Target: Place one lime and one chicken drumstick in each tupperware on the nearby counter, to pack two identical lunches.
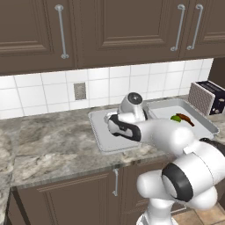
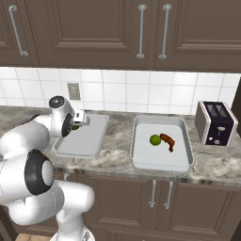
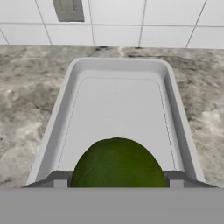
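Currently you have the counter (image 2: 117, 157) carrying two grey tupperware trays side by side, with a toaster (image 2: 215, 123) at the tray row's 3 o'clock end. Note the right tupperware (image 2: 162, 162): it already holds one lime (image 2: 155, 140) and one chicken drumstick (image 2: 168, 141), lying just beside each other near its centre, so judge that lunch as packed. The left tupperware (image 3: 118, 105) has a bare floor, which is why the arm is positioned over it. In the right base view the gripper (image 2: 76, 123) hangs above that tray. The jaws are closed on a second lime (image 3: 118, 164), held at a wide spread because the fruit is round and fills the gap; the hand view shows it at 6 o'clock, with the tray's interior stretching away toward 12 o'clock. Height above the tray floor is hard to read, but the lime appears clear of it. Expect a lowering and release here; a second drumstick remains to be fetched.
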You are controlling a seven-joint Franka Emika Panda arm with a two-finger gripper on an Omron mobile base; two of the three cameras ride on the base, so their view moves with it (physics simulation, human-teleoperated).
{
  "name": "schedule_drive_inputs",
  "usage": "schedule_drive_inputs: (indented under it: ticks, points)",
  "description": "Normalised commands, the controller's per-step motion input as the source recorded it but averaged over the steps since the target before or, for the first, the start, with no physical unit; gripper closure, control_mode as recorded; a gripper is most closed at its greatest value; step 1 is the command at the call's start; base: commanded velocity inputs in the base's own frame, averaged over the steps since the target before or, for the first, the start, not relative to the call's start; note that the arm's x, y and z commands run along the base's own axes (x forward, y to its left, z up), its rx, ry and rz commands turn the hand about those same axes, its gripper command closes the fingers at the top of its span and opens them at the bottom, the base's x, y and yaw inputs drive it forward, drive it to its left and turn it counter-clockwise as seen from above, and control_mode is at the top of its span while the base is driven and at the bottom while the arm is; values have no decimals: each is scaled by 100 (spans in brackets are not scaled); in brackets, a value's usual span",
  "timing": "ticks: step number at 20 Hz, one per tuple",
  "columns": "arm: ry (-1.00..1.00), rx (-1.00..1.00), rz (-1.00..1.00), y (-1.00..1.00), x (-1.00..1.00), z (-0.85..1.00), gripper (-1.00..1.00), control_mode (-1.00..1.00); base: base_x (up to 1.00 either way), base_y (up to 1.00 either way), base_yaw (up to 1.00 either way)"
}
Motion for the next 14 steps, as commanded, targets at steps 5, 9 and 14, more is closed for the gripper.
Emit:
schedule_drive_inputs:
  ticks: [5,9,14]
  points:
    - [4,0,0,1,54,-34,100,-100,0,0,0]
    - [0,0,0,6,52,-46,100,-100,0,0,0]
    - [0,0,0,10,46,-46,100,-100,0,0,0]
